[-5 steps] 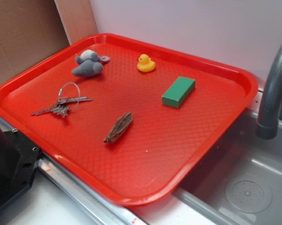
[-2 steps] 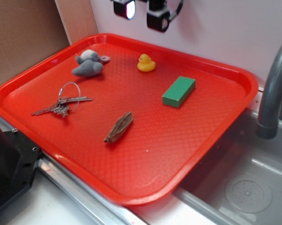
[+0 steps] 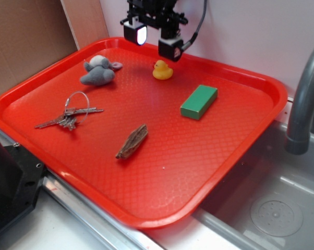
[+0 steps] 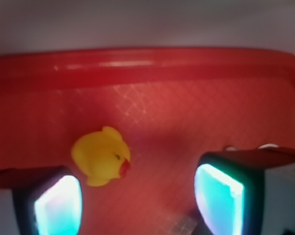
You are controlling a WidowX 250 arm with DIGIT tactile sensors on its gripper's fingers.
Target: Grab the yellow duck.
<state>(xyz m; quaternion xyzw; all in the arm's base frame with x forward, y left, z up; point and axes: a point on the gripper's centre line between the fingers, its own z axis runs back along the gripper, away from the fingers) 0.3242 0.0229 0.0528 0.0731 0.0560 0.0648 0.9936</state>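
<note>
Count of things on one red tray point(image 3: 261, 83)

One yellow duck point(image 3: 162, 70), one grey plush toy point(image 3: 98, 71), one green block point(image 3: 199, 101), one bunch of keys point(image 3: 69, 116), one brown wood piece point(image 3: 132, 141).

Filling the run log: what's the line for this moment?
phase: approach | gripper: open, above duck, no contact | duck: upright on tray

My exterior view evenly lit and fairly sharp, soft shadows under things on the red tray point(image 3: 240, 140), my wrist view blurred, finger pads point(image 4: 218, 198) glowing cyan, glare streak on the tray rim above the yellow duck point(image 4: 101, 156)
</note>
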